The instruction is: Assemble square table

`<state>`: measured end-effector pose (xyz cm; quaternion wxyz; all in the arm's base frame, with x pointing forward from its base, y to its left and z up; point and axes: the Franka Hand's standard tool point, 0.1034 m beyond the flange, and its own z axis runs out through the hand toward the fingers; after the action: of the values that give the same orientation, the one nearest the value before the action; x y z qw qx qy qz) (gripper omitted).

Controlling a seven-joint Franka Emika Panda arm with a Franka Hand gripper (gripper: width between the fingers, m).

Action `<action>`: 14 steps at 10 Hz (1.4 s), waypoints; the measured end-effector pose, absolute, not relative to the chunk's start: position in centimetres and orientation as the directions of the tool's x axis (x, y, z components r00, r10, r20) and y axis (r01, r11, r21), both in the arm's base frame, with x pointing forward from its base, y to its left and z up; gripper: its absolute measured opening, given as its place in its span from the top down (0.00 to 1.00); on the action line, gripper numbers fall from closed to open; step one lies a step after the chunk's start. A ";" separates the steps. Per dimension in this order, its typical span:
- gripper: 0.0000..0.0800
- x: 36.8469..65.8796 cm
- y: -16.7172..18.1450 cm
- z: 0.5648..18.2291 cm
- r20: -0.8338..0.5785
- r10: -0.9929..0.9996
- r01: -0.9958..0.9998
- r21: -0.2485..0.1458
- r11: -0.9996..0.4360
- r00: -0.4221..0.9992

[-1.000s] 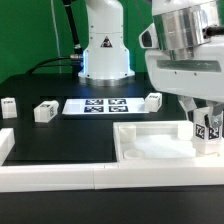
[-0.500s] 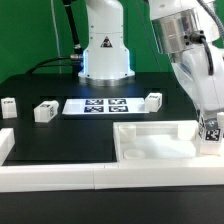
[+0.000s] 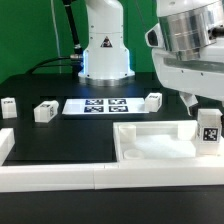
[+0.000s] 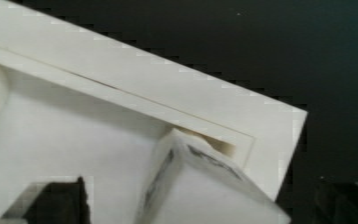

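Large white plastic square table top with raised rim (image 3: 150, 131) lay on the black bench (image 3: 80, 135), toward the exterior view's right, just behind the long white border wall (image 3: 60, 176).

One short white tagged leg (image 3: 208, 133) stood upright at the top's corner on the exterior view's right, tag facing the camera. Could not tell whether it was seated in the socket.

Jaws hung over that upright leg, spread apart. Wrist view showed the dark fingers (image 4: 51, 200) on either side of the leg, with a gap on each side and no contact.

Three more white tagged legs lay loose on the bench, well apart from the jaws:
- far-left leg (image 3: 8, 107) and second leg (image 3: 44, 112), at the exterior view's left
- third leg (image 3: 153, 100), just beside the flat white marker board (image 3: 97, 105)
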<state>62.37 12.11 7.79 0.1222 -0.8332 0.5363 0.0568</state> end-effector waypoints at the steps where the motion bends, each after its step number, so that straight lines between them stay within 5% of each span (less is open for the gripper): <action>1: 0.19 62.3 12.1 7.7 -0.215 -0.849 -0.875 -0.157 -0.457 0.482; 3: 0.19 62.1 11.7 7.5 -0.155 -0.712 -0.728 -0.179 -0.661 0.685; 6: 0.19 62.4 11.7 7.4 -0.012 -0.308 -0.307 -0.140 -0.942 0.951; 7: 0.19 62.4 11.8 7.3 0.005 -0.248 -0.245 -0.143 -0.959 0.969; 8: 0.34 62.4 11.7 7.3 0.004 -0.252 -0.249 -0.143 -0.958 0.968; 9: 0.34 62.4 11.7 7.3 0.003 -0.261 -0.258 -0.144 -0.955 0.965; 11: 0.64 62.4 11.6 7.3 -0.003 -0.302 -0.299 -0.143 -0.943 0.953; 14: 0.64 62.4 11.6 7.2 -0.031 -0.466 -0.465 -0.144 -0.873 0.884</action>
<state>62.39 11.56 7.25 0.0740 -0.9678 0.2407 -0.0023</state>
